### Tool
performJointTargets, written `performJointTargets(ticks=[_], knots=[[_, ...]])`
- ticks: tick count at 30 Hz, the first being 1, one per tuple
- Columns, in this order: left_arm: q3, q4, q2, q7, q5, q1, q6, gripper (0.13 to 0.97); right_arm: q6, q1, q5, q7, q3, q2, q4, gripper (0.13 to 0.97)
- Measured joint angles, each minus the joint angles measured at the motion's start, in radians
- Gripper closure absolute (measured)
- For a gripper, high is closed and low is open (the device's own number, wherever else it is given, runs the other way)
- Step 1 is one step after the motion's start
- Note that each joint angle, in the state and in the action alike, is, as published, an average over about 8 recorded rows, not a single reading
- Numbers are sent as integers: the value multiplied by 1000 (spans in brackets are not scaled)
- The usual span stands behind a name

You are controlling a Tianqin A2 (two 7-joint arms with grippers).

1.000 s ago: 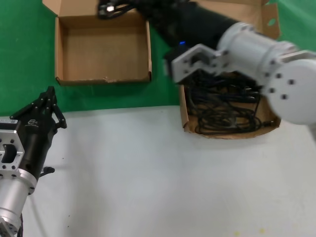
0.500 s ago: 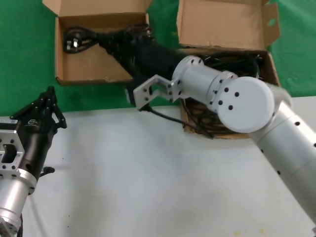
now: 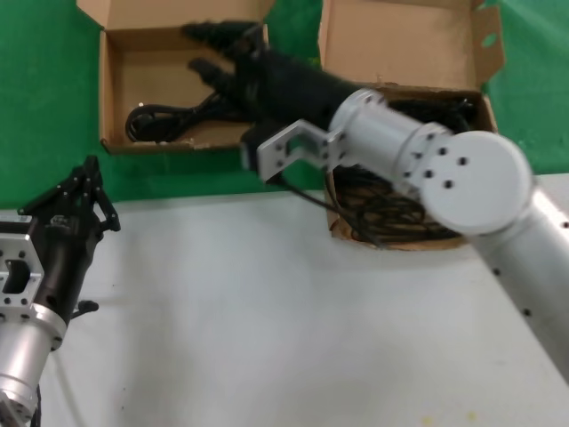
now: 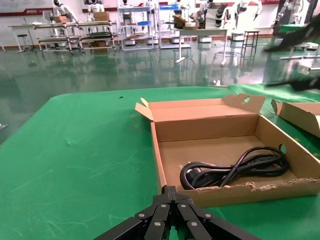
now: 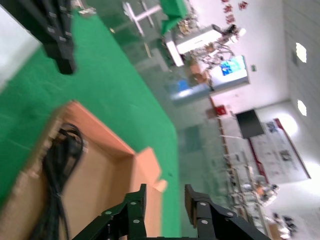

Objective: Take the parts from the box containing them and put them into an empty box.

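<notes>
A bundled black power cord lies in the low cardboard box on the green mat. It also shows in the left wrist view and the right wrist view. My right gripper hovers over that box's far side, open and empty, apart from the cord; the right wrist view shows its jaws spread. Several more cords fill the box with the tall slotted lid, partly hidden by my right arm. My left gripper is shut and parked at the near left; in its wrist view it points at the low box.
The white table fills the near half and meets the green mat just in front of the low box, but under the cord-filled one. My right arm crosses over the gap between the boxes. The low box's front edge is ragged.
My right gripper brought a cord over the low box, lowered it in and let go. The cord now lies along the box's front; the gripper has opened and still hovers over the box.
</notes>
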Motion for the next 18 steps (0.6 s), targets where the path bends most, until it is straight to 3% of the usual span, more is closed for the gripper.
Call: performJointTargets(ticks=[9,18], knots=[[0,0,0,0,0,0,0,952,-25,-125,-171,196,161,102,268,719],[0,0,0,0,0,0,0,947,29,-221,-163,248,242,180,389,527]])
